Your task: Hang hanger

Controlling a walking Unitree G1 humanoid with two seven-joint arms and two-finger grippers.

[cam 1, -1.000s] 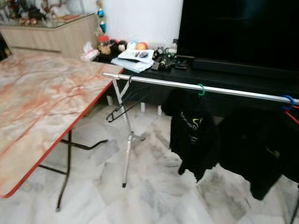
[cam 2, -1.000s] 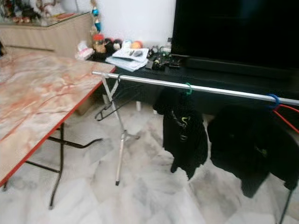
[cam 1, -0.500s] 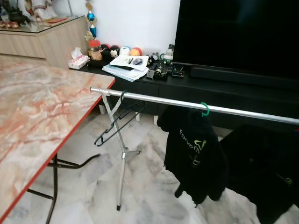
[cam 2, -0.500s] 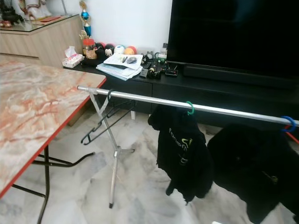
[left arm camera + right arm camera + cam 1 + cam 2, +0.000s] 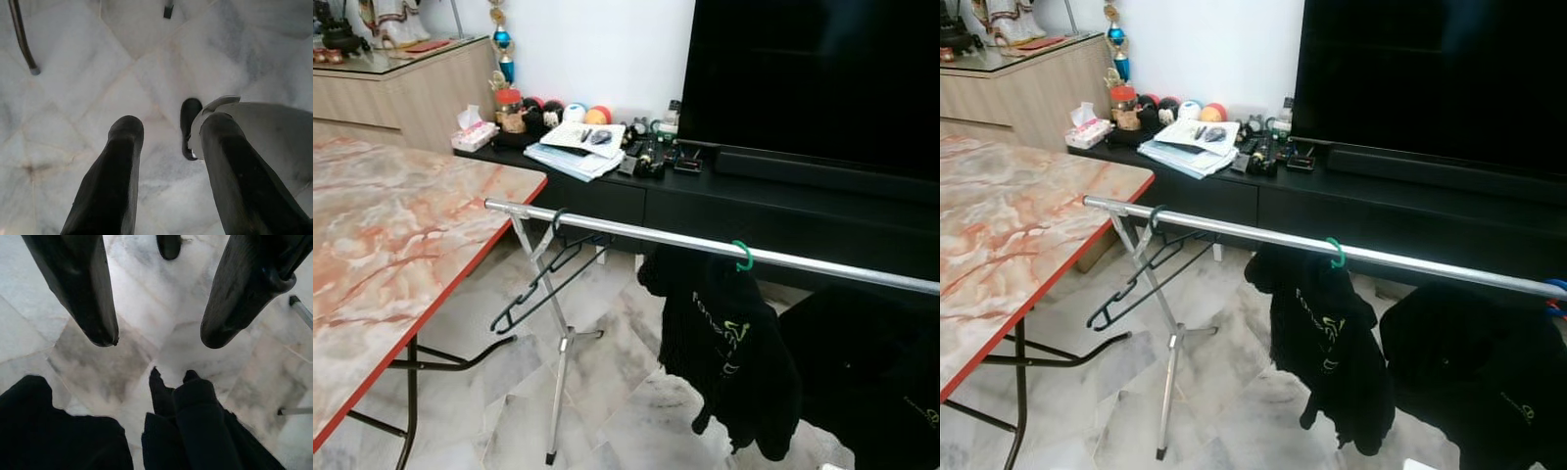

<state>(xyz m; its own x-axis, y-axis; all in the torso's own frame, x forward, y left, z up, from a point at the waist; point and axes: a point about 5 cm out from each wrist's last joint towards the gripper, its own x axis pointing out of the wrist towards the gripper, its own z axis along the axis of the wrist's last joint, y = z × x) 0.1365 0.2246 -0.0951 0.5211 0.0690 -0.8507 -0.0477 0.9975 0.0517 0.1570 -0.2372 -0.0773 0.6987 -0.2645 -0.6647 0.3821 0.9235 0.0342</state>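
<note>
A silver clothes rail (image 5: 705, 245) runs across in front of me on a thin folding stand (image 5: 558, 392). An empty black hanger (image 5: 543, 284) hangs tilted by its hook near the rail's left end. A black T-shirt (image 5: 724, 333) hangs mid-rail on a green hanger hook (image 5: 742, 257). Another black garment (image 5: 1479, 382) hangs further right by a blue hook (image 5: 1555, 286). My left gripper (image 5: 168, 132) is open, empty, and points down at the marble floor. My right gripper (image 5: 159, 338) is open and empty in front of the dark garments (image 5: 195, 421).
A marble-topped table with a red edge (image 5: 391, 255) stands to the left, close to the rail's end. A big black TV (image 5: 822, 78) sits on a low black console (image 5: 754, 201) cluttered with papers and balls. A wooden sideboard (image 5: 401, 88) is at the back left.
The whole picture has shifted, so the camera moved: the rail now sits lower and nearer and the table takes less of the view. The hangers and garments stay on the rail.
</note>
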